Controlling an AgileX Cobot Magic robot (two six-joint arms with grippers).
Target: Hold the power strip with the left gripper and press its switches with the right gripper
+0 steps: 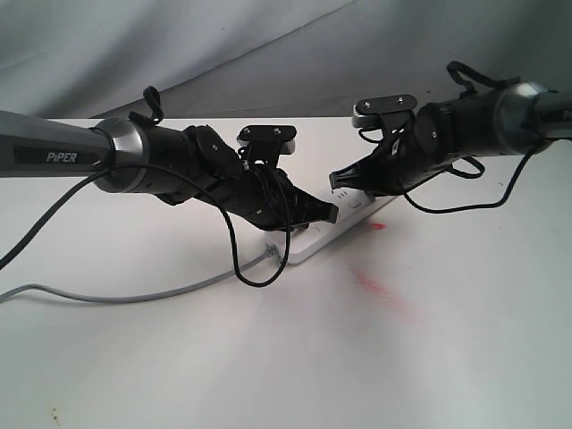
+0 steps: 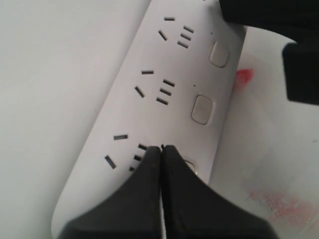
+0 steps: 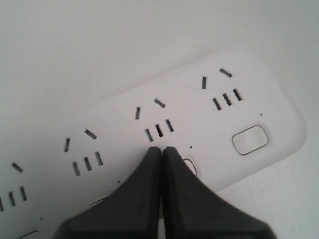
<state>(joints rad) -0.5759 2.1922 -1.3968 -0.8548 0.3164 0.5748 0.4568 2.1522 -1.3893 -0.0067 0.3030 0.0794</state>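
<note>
The long white power strip (image 1: 313,243) lies flat on the white table, mostly hidden by both arms in the exterior view. My left gripper (image 1: 327,214) (image 2: 161,147) is shut with nothing between its fingers, tips resting on the strip's face (image 2: 124,107) beside a half-covered switch (image 2: 192,167). Two more white switches (image 2: 203,109) (image 2: 219,54) lie further along the strip. My right gripper (image 1: 344,183) (image 3: 162,149) is shut too, its tips down on the strip (image 3: 114,149) over a switch (image 3: 191,167) that is largely hidden. The end switch (image 3: 250,140) is uncovered.
The strip's grey cord (image 1: 116,296) trails to the left across the table. A red smear (image 1: 375,286) marks the table in front of the strip. A grey backdrop hangs behind the table's far edge.
</note>
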